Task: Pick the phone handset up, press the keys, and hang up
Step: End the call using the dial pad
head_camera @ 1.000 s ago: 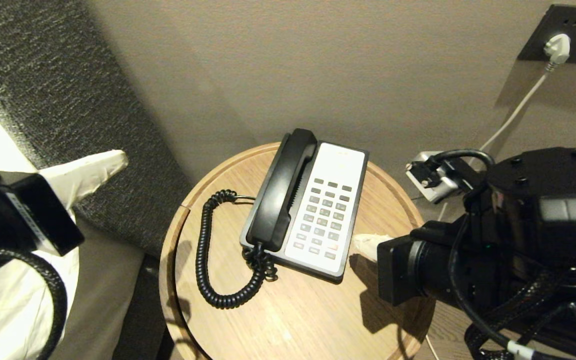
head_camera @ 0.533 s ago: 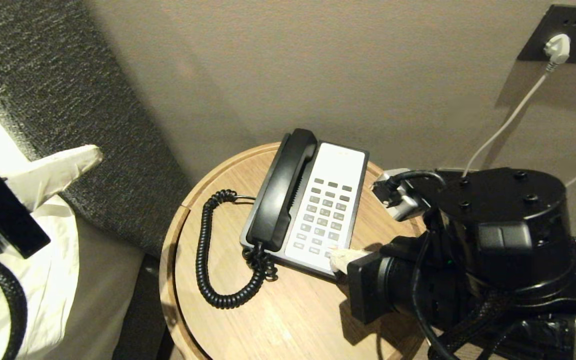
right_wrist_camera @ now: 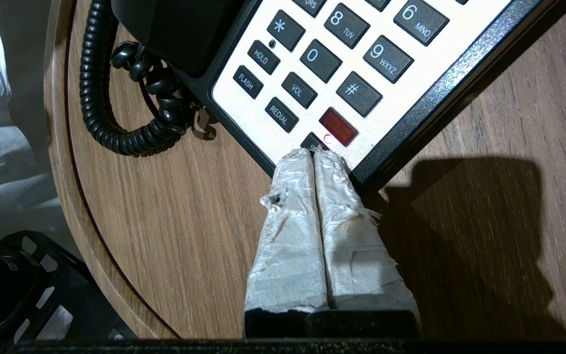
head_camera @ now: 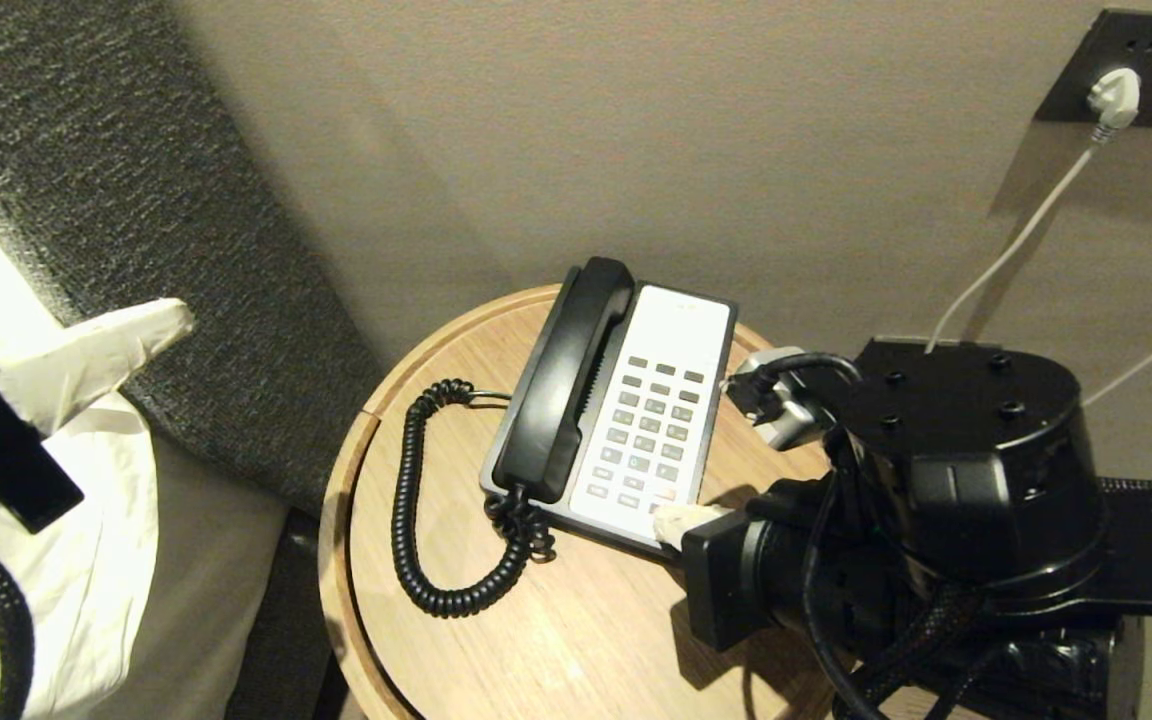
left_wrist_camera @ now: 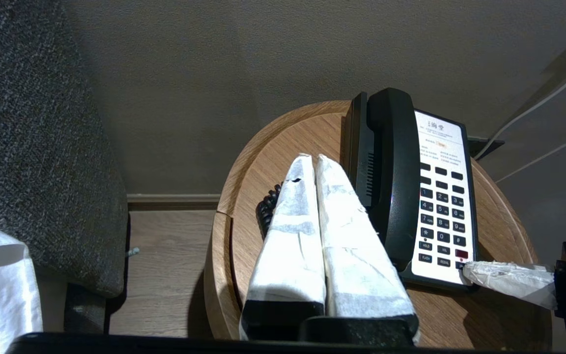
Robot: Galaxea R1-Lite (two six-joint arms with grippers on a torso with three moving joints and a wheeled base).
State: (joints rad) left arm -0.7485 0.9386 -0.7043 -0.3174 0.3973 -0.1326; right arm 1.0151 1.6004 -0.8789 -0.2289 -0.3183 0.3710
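Note:
The black phone handset (head_camera: 566,380) lies in its cradle on the phone base, which stands on a round wooden table (head_camera: 576,640). The handset's coiled cord (head_camera: 416,520) loops to the left of the base. My right gripper (head_camera: 666,520) is shut, and its white-wrapped tips (right_wrist_camera: 312,155) are at the near right corner of the keys (right_wrist_camera: 322,59). The tips cover a dark bottom-row key beside the reddish key (right_wrist_camera: 338,126). My left gripper (head_camera: 171,320) is shut and empty, held off to the left of the table. In its wrist view its tips (left_wrist_camera: 312,160) point past the left of the handset (left_wrist_camera: 396,172).
A grey upholstered panel (head_camera: 136,200) and white bedding (head_camera: 86,560) are on the left. A wall socket with a white plug (head_camera: 1116,95) and a trailing cable is at the back right. The table's raised rim (head_camera: 336,520) drops off to the floor.
My right arm has swung left and forward, bringing its shut tips from beside the phone base onto the faceplate's near right corner. My left gripper has drawn back to the left.

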